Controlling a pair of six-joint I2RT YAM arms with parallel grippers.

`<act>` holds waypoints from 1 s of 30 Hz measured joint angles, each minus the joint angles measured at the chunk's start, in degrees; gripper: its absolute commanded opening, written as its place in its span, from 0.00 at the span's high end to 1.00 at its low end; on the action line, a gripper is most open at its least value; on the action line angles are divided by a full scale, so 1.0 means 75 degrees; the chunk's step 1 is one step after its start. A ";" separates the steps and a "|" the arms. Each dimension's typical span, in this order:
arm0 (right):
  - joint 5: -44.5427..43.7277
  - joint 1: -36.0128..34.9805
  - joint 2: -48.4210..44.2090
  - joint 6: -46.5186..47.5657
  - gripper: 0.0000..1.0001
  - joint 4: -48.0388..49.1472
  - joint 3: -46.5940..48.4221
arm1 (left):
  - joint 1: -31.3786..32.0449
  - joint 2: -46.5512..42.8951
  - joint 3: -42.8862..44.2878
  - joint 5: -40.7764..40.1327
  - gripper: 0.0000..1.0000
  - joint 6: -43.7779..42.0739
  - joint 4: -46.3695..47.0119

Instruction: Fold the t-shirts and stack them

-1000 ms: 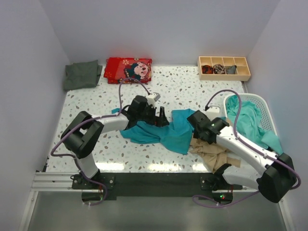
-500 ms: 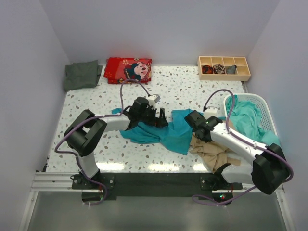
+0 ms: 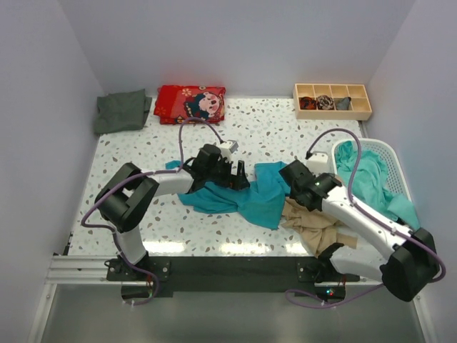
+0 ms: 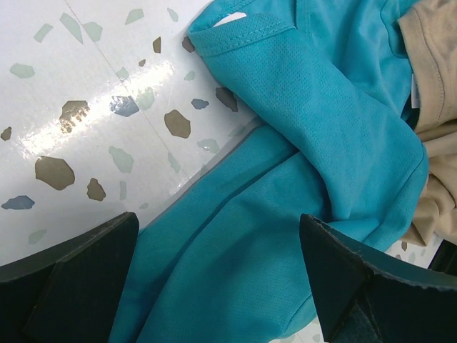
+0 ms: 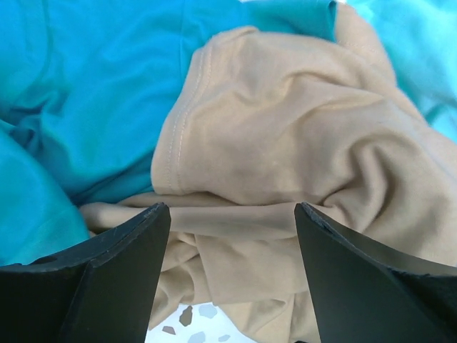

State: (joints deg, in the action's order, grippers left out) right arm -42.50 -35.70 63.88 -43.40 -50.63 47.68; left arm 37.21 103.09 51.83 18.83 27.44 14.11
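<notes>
A bright teal t-shirt (image 3: 243,196) lies crumpled at the table's middle. It fills the left wrist view (image 4: 285,214) and shows in the right wrist view (image 5: 93,86). A beige t-shirt (image 3: 314,225) lies bunched to its right and shows close in the right wrist view (image 5: 285,143). A dark grey-green t-shirt (image 3: 121,111) lies folded at the far left. My left gripper (image 3: 237,175) is open just above the teal shirt (image 4: 218,286). My right gripper (image 3: 294,196) is open over the beige shirt (image 5: 232,243).
A white basket (image 3: 389,153) at the right holds more teal cloth (image 3: 368,179). A red printed cloth (image 3: 191,103) lies at the back. A wooden divided box (image 3: 333,100) with small bundles stands at the back right.
My right gripper has shifted slightly farther back, over the beige shirt. My left arm has barely moved.
</notes>
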 measured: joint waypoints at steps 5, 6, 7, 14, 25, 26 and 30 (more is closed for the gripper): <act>0.0213 0.0064 0.1311 -0.0131 0.28 0.0061 0.0000 | 0.0000 -0.0003 0.0000 0.0000 0.00 -0.0006 0.0000; 0.0245 0.0064 0.1521 -0.0163 0.32 0.0090 0.0000 | 0.0000 -0.0003 0.0000 -0.0003 0.00 -0.0006 0.0000; 0.0265 0.0064 0.1667 -0.0201 0.46 0.0128 0.0000 | 0.0000 -0.0003 0.0003 0.0000 0.00 -0.0009 0.0000; 0.0297 0.0233 0.1932 -0.0353 1.00 0.0338 -0.0032 | 0.0000 -0.0003 0.0003 -0.0026 0.00 -0.0090 -0.0012; -0.0245 0.0315 -0.0490 -0.0085 0.38 -0.0169 0.0463 | 0.0000 -0.0003 0.0003 -0.0020 0.00 -0.0146 -0.0041; -0.0291 0.0321 -0.0691 0.0003 0.32 -0.0221 0.0685 | 0.0000 -0.0003 0.0006 -0.0020 0.00 -0.0146 -0.0041; -0.0527 0.0318 -0.0866 0.0067 0.15 -0.0691 0.1338 | 0.0000 0.0000 0.0038 -0.0012 0.00 -0.0146 -0.0050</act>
State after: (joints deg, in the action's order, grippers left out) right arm -46.46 -33.32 57.39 -42.89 -55.81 57.71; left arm 37.21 103.09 52.12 18.74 26.35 13.74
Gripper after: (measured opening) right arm 0.767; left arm 0.999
